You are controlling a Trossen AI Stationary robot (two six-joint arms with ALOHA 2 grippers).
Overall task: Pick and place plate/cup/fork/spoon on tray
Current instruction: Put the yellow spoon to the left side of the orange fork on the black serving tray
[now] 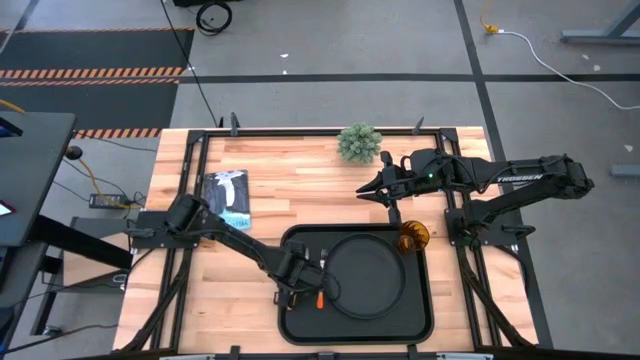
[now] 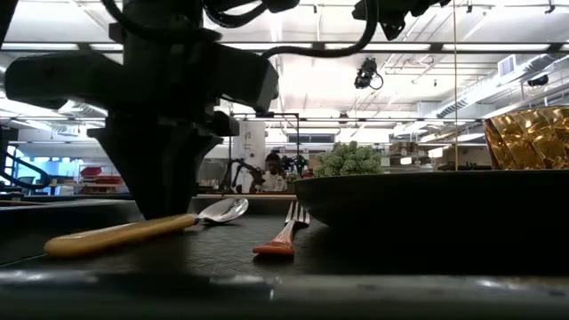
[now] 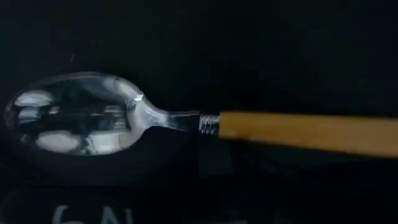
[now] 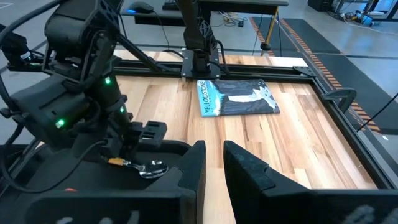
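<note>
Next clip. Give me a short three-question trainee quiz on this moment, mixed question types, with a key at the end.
1. True or false: the spoon lies on the tray.
2. Which item stands at the tray's corner nearest the right arm?
A. the fork
B. the cup
C. the green plant
3. Fill in: the left tool is low over the ____, while the right tool waits above bare table.

Key
1. True; it rests on the tray beside the fork, left of the plate.
2. B
3. spoon
</note>
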